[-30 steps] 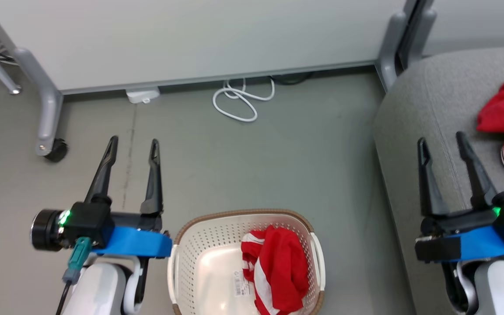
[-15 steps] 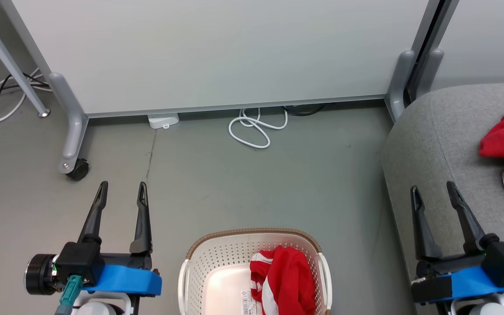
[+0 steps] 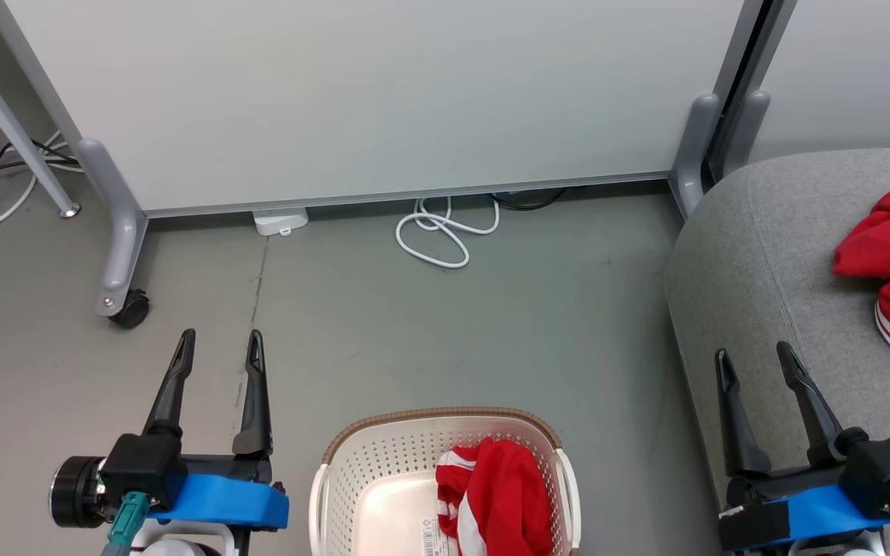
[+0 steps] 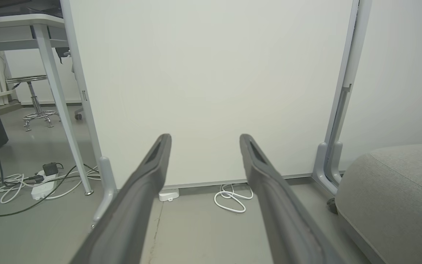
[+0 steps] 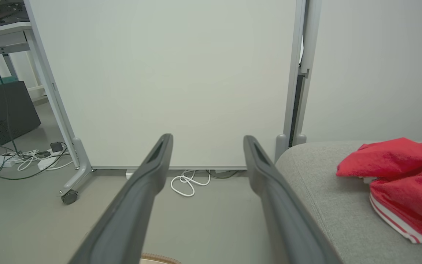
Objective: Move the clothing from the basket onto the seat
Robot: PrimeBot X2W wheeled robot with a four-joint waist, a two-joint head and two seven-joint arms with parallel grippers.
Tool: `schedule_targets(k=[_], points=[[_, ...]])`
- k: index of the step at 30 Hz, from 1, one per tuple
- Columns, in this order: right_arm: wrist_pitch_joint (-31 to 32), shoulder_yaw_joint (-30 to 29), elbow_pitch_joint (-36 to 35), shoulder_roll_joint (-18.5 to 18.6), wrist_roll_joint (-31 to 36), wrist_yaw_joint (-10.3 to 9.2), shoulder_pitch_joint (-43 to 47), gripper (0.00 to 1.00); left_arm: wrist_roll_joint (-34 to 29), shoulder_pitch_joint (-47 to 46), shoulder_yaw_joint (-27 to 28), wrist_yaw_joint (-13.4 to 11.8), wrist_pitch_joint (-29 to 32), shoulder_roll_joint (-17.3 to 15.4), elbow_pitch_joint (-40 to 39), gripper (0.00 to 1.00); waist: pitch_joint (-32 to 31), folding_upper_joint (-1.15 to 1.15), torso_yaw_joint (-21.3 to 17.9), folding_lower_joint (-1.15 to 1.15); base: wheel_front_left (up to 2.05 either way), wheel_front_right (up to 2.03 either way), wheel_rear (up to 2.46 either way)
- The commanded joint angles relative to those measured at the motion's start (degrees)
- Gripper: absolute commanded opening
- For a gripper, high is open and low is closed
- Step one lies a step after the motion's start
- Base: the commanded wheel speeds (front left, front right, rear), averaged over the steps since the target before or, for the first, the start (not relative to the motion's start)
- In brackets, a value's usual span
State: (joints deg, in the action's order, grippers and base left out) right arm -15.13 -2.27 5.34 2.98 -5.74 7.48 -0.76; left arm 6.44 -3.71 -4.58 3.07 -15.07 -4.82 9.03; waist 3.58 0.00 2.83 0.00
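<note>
My left claw [image 3: 221,337] and right claw [image 3: 752,351] both hang spread, holding nothing. One red garment [image 3: 503,494] lies in the basket [image 3: 445,415] between them; a second red garment [image 3: 889,255] rests on the grey seat [image 3: 762,255].

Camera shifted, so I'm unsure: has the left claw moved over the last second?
Yes. The left claw reached just above the caster wheel; now its tips lie below it, back toward the robot.
</note>
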Motion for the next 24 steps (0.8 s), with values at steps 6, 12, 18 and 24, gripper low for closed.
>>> schedule_targets(k=[6,12,18,24], points=[[-0.03,0.31,0.36,-0.15,-0.46,0.03,0.04,1.00,-0.93,-0.18,0.73,0.88,-0.15,0.55,0.21,1.00,0.07,0.00,-0.12,0.00,0.00,0.00,0.00],[-0.03,0.18,0.36,-0.14,-0.75,0.03,-0.57,1.00,-1.70,-1.87,0.16,2.03,-0.15,0.83,1.26,1.00,0.75,0.00,-0.05,0.00,0.00,0.00,0.00],[-0.03,0.66,-0.08,-0.15,0.06,0.03,-2.38,1.00,-2.66,-6.00,-4.92,3.78,-0.16,0.27,5.01,1.00,2.62,0.00,-0.74,0.00,0.00,0.00,0.00],[-0.03,1.31,-1.55,-0.11,0.84,0.03,-7.06,1.00,-2.32,-14.03,-15.02,4.52,-0.16,-0.86,13.52,1.00,8.05,0.00,-3.25,0.00,0.00,0.00,0.00]])
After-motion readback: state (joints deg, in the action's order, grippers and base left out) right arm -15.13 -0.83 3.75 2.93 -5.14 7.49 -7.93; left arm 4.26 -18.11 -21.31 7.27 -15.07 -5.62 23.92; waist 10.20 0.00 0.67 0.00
